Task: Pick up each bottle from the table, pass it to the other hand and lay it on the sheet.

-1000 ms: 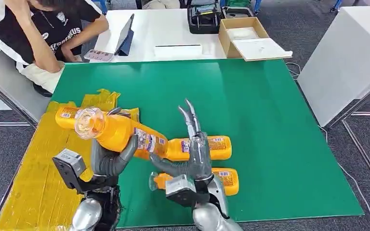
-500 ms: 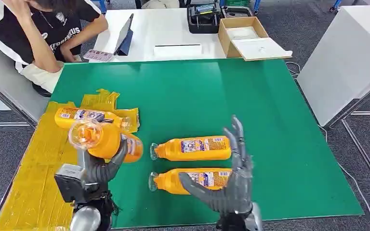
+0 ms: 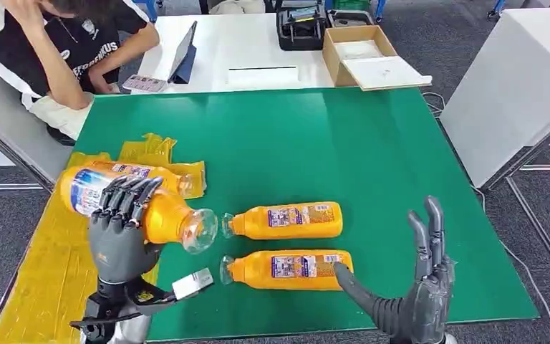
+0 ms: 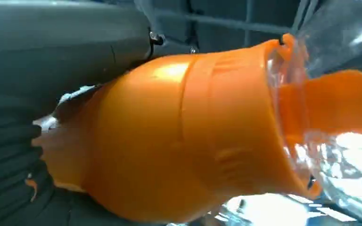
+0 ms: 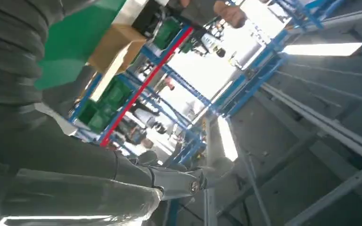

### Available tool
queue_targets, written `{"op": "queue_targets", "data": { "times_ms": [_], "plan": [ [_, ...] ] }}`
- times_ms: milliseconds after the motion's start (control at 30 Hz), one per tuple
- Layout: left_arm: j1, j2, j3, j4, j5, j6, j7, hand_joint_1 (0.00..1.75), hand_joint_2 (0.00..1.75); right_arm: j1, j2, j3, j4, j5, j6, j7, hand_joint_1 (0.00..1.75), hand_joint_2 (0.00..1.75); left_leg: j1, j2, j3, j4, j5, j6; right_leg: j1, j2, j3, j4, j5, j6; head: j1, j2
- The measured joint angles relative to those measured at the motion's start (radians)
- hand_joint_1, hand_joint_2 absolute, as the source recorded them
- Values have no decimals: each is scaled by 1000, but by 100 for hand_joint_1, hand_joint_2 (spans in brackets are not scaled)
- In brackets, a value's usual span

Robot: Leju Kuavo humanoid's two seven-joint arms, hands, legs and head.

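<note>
My left hand (image 3: 119,233) grips an orange bottle (image 3: 125,204) above the left edge of the green mat, its clear cap pointing right; close up, that bottle (image 4: 188,136) lies against my left hand (image 4: 14,141). A second orange bottle (image 3: 154,174) lies on the yellow sheet (image 3: 50,265) behind it. Two more orange bottles (image 3: 286,221) (image 3: 286,269) lie side by side on the green mat (image 3: 344,150), caps to the left. My right hand (image 3: 408,297) is raised near the mat's front edge, fingers spread, holding nothing; that hand (image 5: 52,155) also shows in the right wrist view.
A person (image 3: 57,50) sits at the far left corner, leaning on the table. Behind the mat stand a tablet (image 3: 186,54), an open cardboard box (image 3: 365,57) and a black case (image 3: 302,25). A white cabinet (image 3: 523,86) stands to the right.
My left hand has turned the held bottle from cap-up to lying sideways, lower and leftward toward the sheet. My right hand has drawn back to the right, still wide open.
</note>
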Motion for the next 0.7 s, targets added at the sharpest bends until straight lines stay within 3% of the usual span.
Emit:
{"op": "queue_targets", "data": {
  "times_ms": [100,233,267,333,400,467,533,700],
  "plan": [
    [-10,22,16,0,-139,0,210,175,175,13,-14,-24,-9,-6,0,-3,0,175,0,0,0,0,0,0,0,0,0,0,0,0,1,0],
    [-23,164,-20,35,-157,0,463,175,175,21,-19,-26,-14,7,8,16,0,175,1,1,2,-2,0,0,1,2,0,0,0,-1,1,0],
    [-44,237,-60,58,-159,0,582,175,175,21,-19,-26,-14,4,12,11,0,175,1,1,3,-2,2,-3,2,2,-3,0,-1,-2,1,0],
    [-147,380,-206,167,-163,0,994,175,175,17,-19,-28,-13,-6,22,7,0,175,1,0,1,-3,3,-4,2,1,-5,1,0,-3,0,0],
    [-231,459,-381,259,-160,0,1258,175,175,16,-19,-32,-11,-11,36,0,0,175,1,-2,0,-5,6,-1,1,-3,-3,1,0,-4,-1,0],
    [-269,518,-570,336,-165,0,1248,175,175,11,-19,-33,-8,-16,50,-6,0,175,1,-3,1,-5,8,-5,1,-3,-1,2,2,-7,1,0],
    [-286,541,-676,390,-149,0,1243,175,175,11,-19,-34,-8,-17,54,-8,0,175,1,4,0,-5,10,-9,1,4,-4,2,4,-8,2,0],
    [-317,558,-756,511,-156,1,1182,175,175,-3,-20,-38,-3,-30,67,-8,0,175,-1,4,0,-5,7,-2,-2,5,-5,2,2,-5,1,0]
  ]
}}
